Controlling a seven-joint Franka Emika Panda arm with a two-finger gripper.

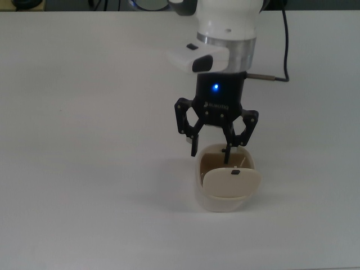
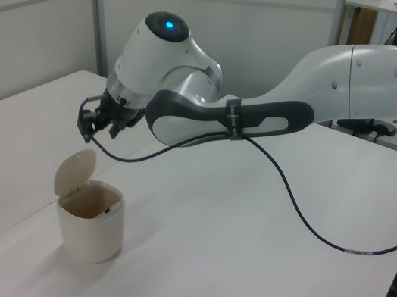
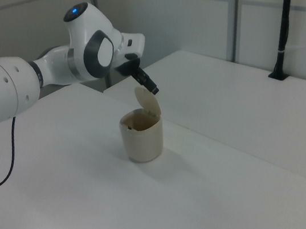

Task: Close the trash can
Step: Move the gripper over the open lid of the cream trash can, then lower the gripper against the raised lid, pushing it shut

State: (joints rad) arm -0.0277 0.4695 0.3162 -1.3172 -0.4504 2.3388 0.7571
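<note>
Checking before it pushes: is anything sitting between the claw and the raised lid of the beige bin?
Nothing visible. The open black claw hangs just above the cream plastic trash can, close to its upright lid, with only air between.

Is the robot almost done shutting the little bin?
Not yet. The trash can is open, its lid standing up from the rim. What looks done is the approach: the gripper hangs open just above the can in the top view, and in the left view it sits above the raised lid, holding nothing. Pushing the lid down until it lies flat on the rim is left.
</note>
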